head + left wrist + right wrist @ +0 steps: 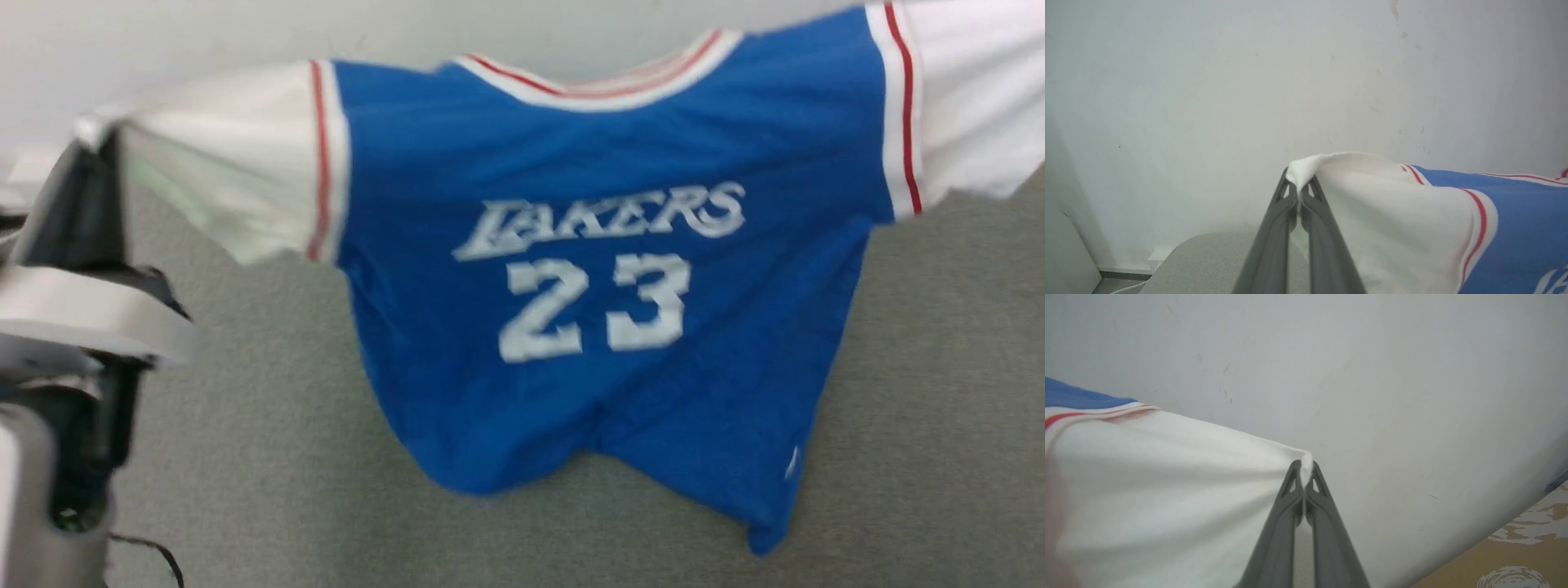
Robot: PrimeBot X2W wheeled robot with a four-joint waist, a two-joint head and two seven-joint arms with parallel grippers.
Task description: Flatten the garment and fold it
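Left gripper (1299, 195) and right gripper (1305, 477) each clamp tight on a sleeve tip; my Lakers jersey (604, 327) hangs (spread wide) over grey felt surface (245, 457), white wall (1208, 81) behind.

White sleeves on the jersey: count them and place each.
2. One sleeve at the head view's left, in the left gripper; one sleeve at upper right, in the right gripper.

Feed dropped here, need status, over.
Sleeve tips pinched: left pincer shut, right pincer shut. The garment hangs spread, print toward head camera. Beneath, grey surface; no obstruction seen.

Scuffed white wall (1208, 81), grey surface (261, 457), perhaps tabletop
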